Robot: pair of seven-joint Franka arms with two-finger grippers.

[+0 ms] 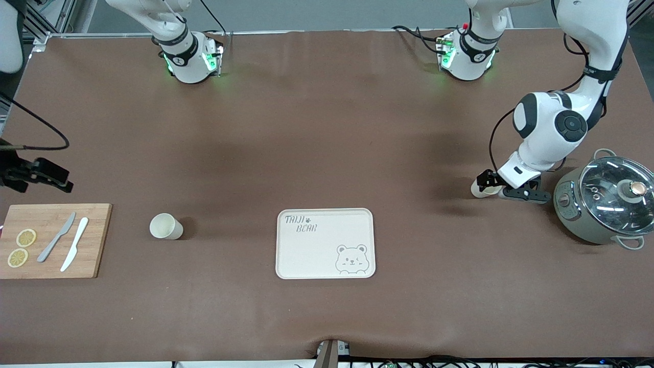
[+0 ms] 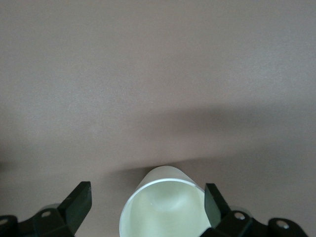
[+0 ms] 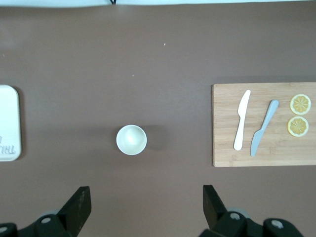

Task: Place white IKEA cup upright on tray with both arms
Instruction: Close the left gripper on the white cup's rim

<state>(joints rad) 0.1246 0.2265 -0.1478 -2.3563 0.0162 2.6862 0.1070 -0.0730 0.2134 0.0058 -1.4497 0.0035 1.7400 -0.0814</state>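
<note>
Looking down from the front camera, the cream tray (image 1: 325,243) lay flat near the middle of the table, toward the camera's edge, with nothing on it. One white cup (image 1: 165,226) stood upright between the tray and the wooden cutting board (image 1: 53,240), which sat at the right arm's end and carried two knives (image 1: 66,243) and two lemon slices (image 1: 21,248). A second cup (image 1: 480,190) stood upright at the left arm's end, beside a lidded pot (image 1: 604,203), and the left gripper (image 1: 489,182) hung open above it. The right gripper (image 1: 36,174) hung at the table's right-arm edge, over the strip just above the cutting board. From the left wrist, the fingers (image 2: 79,201) stood spread on either side of the second cup (image 2: 163,207), whose open mouth faced the camera, with a gap at each wall, so nothing was pinched. Closing well probably meant centring the cup between the pads first, then squeezing gently across its walls so the round body would not tip or squirt out. From the right wrist, that gripper's fingers (image 3: 79,203) were likewise spread and empty, high over the first cup (image 3: 131,139); it would need to descend squarely over the rim.
</note>
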